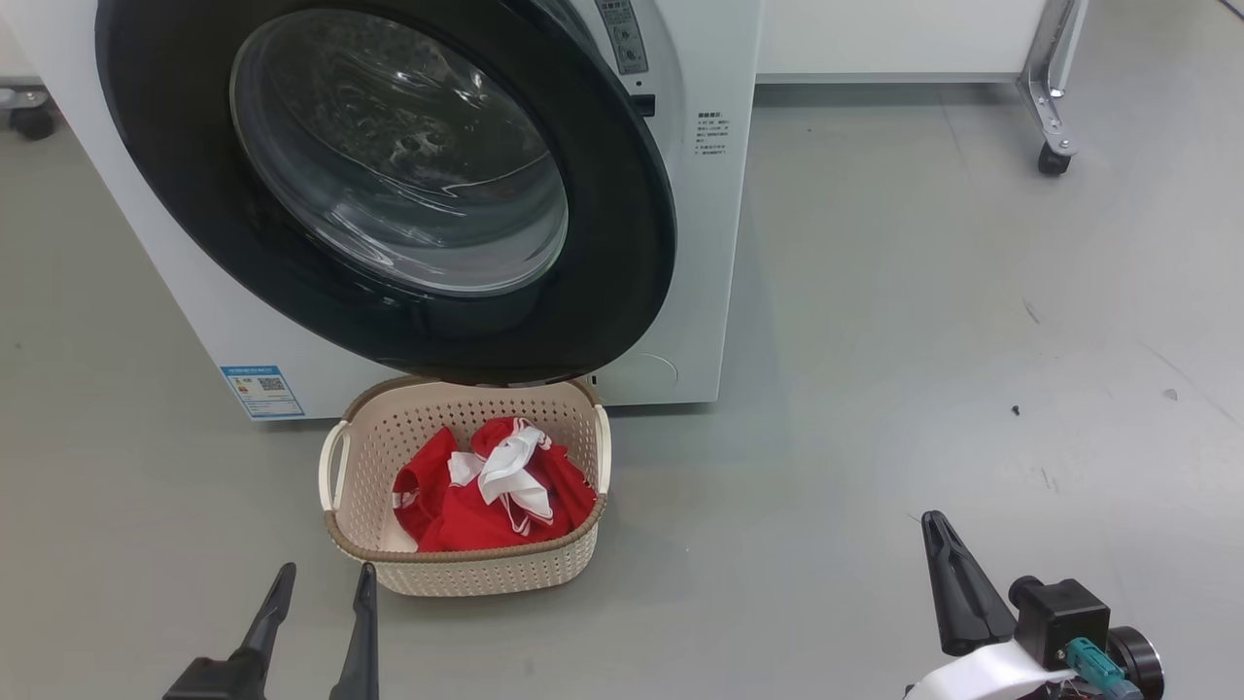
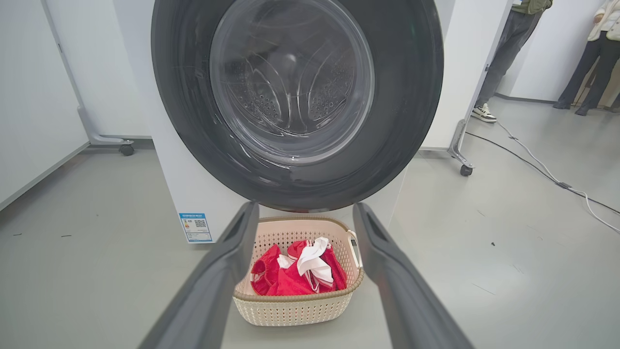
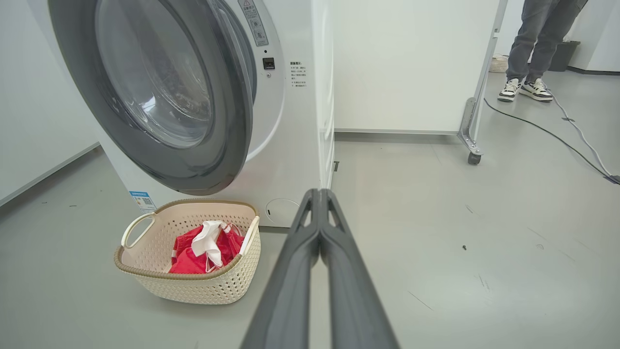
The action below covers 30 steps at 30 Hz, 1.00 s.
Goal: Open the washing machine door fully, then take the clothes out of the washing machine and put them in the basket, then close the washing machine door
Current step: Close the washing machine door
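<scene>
Cream perforated basket (image 1: pixel 466 576) lower centre on the floor (image 1: pixel 875 389), red clothes (image 1: pixel 476 510) with white trim heaped inside, washing machine door (image 1: pixel 622 282) ajar above its far rim, left gripper (image 1: pixel 327 569) lower left spread wide, right gripper (image 1: pixel 936 525) lower right pinched together, empty

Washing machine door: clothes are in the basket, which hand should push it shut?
Probably the right hand: it is shut, good for pushing, and the door stands ajar on that side.

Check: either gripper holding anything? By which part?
Nothing is held: the left gripper is open and empty, the right gripper shut on nothing. The clothes lie in the basket.
</scene>
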Available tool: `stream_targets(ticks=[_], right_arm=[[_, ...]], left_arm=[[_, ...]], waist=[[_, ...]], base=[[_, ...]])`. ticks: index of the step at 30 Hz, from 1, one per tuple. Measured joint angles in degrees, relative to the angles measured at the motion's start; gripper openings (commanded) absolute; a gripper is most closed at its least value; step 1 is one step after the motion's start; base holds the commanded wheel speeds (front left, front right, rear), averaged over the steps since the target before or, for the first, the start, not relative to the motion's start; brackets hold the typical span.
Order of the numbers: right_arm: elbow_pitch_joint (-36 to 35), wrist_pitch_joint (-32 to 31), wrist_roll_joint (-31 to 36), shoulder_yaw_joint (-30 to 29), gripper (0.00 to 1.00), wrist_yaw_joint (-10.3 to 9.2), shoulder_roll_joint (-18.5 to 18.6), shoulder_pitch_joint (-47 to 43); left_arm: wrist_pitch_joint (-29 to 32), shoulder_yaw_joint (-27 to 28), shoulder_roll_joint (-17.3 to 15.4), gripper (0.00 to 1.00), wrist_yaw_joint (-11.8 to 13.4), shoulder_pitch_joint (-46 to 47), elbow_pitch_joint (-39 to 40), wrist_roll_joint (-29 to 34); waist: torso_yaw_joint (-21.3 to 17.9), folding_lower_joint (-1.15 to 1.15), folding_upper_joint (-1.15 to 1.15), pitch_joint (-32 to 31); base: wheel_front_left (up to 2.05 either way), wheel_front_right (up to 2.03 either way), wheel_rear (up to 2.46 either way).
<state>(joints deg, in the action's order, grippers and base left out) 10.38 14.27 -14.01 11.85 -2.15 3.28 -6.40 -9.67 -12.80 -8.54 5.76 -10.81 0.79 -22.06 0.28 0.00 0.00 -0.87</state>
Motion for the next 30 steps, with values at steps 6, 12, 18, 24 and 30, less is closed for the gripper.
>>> stream_targets(ticks=[6, 12, 18, 24, 30], right_arm=[[-0.26, 0.0, 0.0, -0.31, 0.0, 0.07, 0.15, 0.01], [-0.48, 0.0, 0.35, 0.55, 0.0, 1.58, 1.02, 1.86], [-0.56, 0.0, 0.54, 0.66, 0.0, 2.09, 1.71, 5.77], [-0.33, -0.18, 0.57, 0.77, 0.0, 3.27, 2.15, 10.76], [0.27, -1.3, 1.21, 1.33, 0.0, 4.69, 2.99, 17.25]], left_arm=[[0.0, -0.68, 0.04, 1.0, 0.0, 0.18, 0.03, 0.57], [0.0, -1.56, 0.09, 1.0, 0.0, 0.45, 1.23, 1.53], [0.0, -2.69, 0.53, 1.0, 0.0, 1.98, 1.93, 2.24], [-0.07, -3.74, 0.96, 1.0, -0.01, 3.3, 3.26, 2.49], [-0.55, -4.57, 1.53, 1.0, -0.02, 5.29, 4.28, 3.27]], waist=[[0.65, 0.0, 0.0, 0.2], [2.03, 0.0, 0.0, 1.36], [3.44, 0.0, 0.0, 2.78], [5.63, 0.0, 0.0, 4.96], [8.11, 0.0, 0.0, 7.74]], base=[[0.0, 0.0, 0.0], [0.0, 0.0, 0.0], [0.0, 0.0, 0.0], [0.0, 0.0, 0.0], [0.0, 0.0, 0.0]])
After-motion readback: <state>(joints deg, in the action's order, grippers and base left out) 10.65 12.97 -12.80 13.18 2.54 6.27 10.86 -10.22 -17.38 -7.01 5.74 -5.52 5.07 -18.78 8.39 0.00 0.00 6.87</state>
